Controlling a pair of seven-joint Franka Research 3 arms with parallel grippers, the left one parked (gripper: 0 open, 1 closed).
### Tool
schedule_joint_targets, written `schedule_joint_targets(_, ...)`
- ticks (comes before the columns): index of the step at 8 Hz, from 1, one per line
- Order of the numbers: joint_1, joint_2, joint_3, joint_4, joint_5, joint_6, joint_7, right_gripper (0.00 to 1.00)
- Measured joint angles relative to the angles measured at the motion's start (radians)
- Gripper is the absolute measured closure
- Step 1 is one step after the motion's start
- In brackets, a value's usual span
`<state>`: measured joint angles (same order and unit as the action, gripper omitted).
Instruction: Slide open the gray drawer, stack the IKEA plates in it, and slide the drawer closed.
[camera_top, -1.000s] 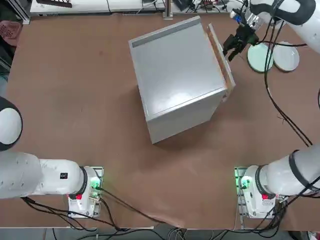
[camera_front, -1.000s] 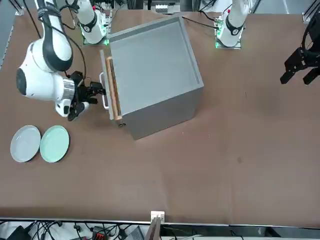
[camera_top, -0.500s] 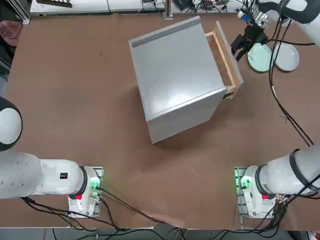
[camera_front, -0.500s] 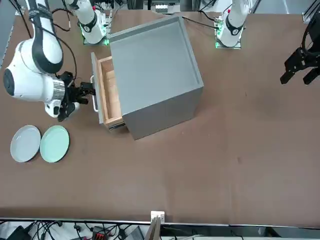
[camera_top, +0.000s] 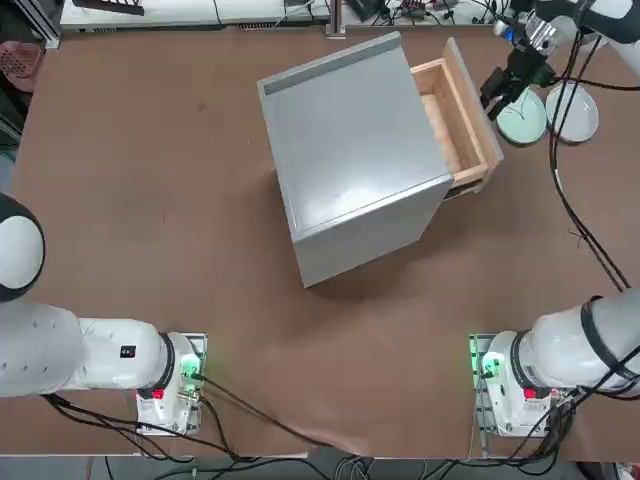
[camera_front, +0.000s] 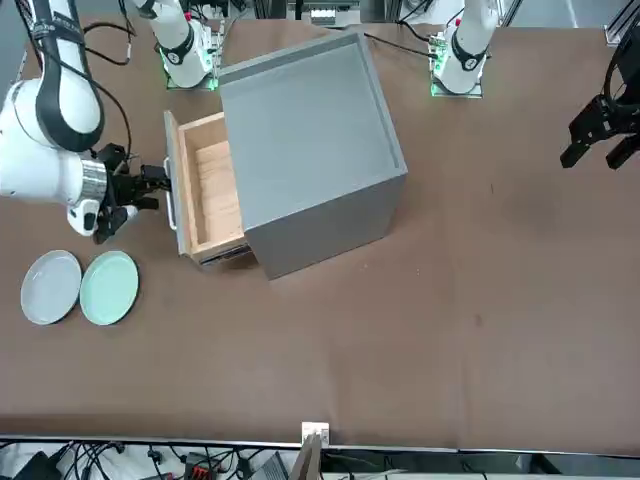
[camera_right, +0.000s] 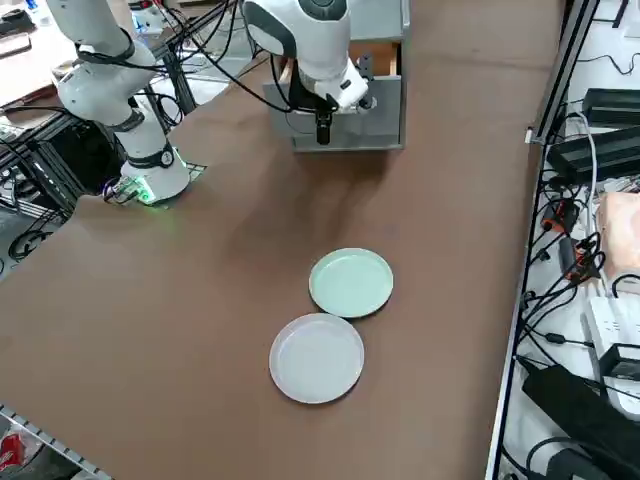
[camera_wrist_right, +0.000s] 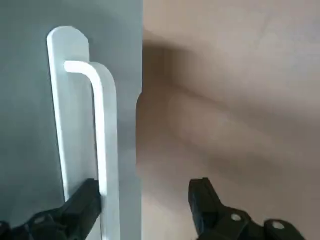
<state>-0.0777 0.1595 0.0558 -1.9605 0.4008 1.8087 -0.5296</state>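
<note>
My right gripper (camera_wrist_right: 145, 200) sits at the gray drawer's (camera_front: 205, 190) front, jaws wide with one finger hooked behind the handle (camera_wrist_right: 102, 145), which I judge is how it draws the drawer out of the cabinet (camera_top: 350, 160). The mint plate (camera_right: 351, 282) and gray-white plate (camera_right: 316, 357) wait on the table (camera_top: 150, 200) nearby. No writing is readable.

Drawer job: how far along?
Under way: the gray drawer is still being pulled out, wood inside showing and empty. In hand: the right gripper, open, one finger hooked behind the handle. Left: green plate and white plate on the table, unstacked; then close the drawer.
</note>
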Motion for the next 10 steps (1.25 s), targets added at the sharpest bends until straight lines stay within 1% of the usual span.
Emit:
schedule_joint_targets(3,-0.043,0.002,0.0,0.015,-0.017,-0.034,-0.033,0.0)
schedule_joint_targets(7,-0.058,0.008,0.0,0.031,-0.066,-0.046,-0.052,0.0)
schedule_joint_targets(10,-0.088,0.02,0.0,0.049,-0.067,-0.05,-0.085,0.0)
